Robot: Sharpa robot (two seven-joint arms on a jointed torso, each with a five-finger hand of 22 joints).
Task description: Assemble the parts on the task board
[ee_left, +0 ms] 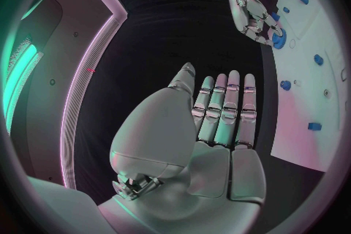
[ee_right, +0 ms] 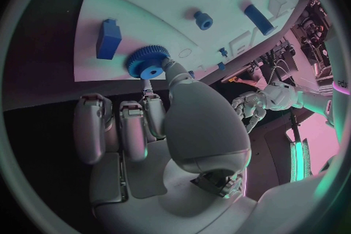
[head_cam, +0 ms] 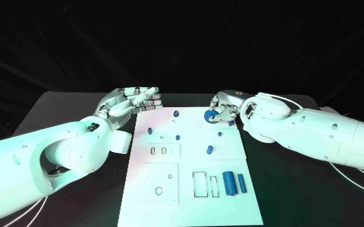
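Note:
The white task board (head_cam: 190, 185) lies in the middle of the black table. My right hand (head_cam: 226, 109) is at the board's far right part and pinches a blue gear (head_cam: 211, 115) between thumb and a finger. In the right wrist view the gear (ee_right: 146, 64) sits at the thumb tip of my right hand (ee_right: 157, 128), just over the board's edge (ee_right: 110, 73). My left hand (head_cam: 137, 101) hovers flat beside the board's far left corner, holding nothing. In the left wrist view my left hand (ee_left: 212, 128) has its fingers straight, and the gear (ee_left: 278, 38) shows in the right hand (ee_left: 252, 17).
Two blue cylinders (head_cam: 229, 183) (head_cam: 241, 183) lie at the board's near right, beside rectangular slots (head_cam: 199, 184). Small blue pegs (head_cam: 150, 130) (head_cam: 176, 113) (head_cam: 209, 148) stand on the far half. A blue block (ee_right: 108, 39) stands close to the gear.

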